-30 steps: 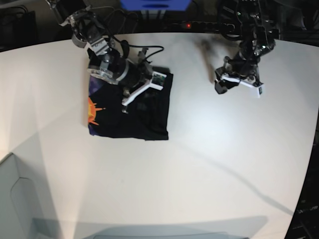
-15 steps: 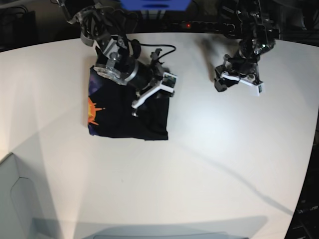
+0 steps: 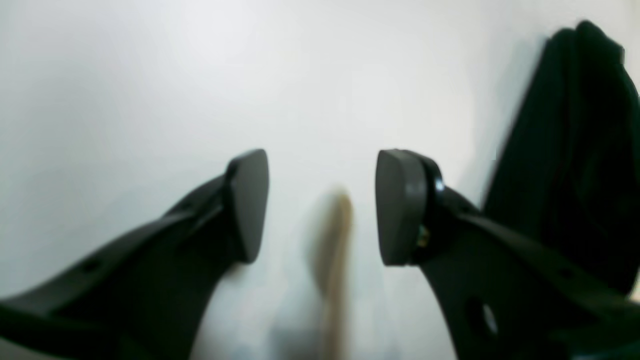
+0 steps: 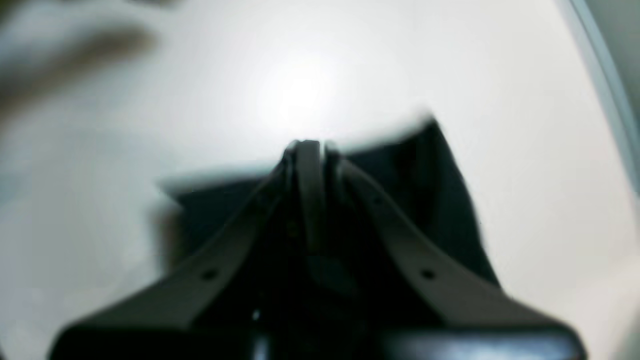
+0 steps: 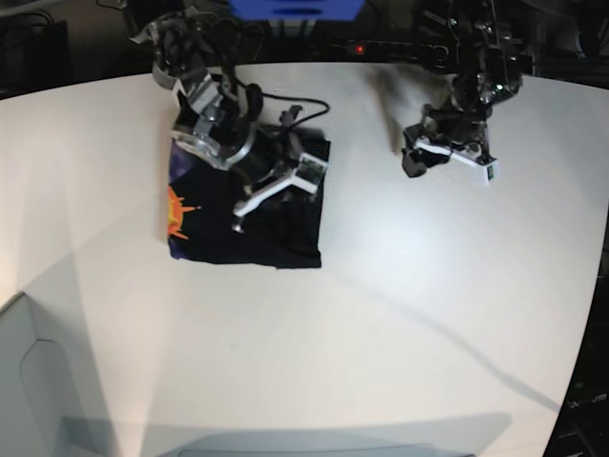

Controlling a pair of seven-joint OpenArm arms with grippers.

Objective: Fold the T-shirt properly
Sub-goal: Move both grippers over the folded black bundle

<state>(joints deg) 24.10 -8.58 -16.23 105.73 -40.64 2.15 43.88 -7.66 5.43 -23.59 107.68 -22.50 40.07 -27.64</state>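
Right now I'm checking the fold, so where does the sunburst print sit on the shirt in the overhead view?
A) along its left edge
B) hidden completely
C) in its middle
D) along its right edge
A: the orange sunburst print shows on the left edge of the folded black shirt.

This looks like a robotics lab or test bench rather than a home. A broad, bare white table (image 5: 400,314) fills the base view, with two black robot arms mounted at its far edge, at about 11 and 1 o'clock. Behind them at 12 o'clock sit a blue box (image 5: 295,8), loose black cables (image 5: 285,95) and a power strip (image 5: 381,48) with a small red light, against a dark background.
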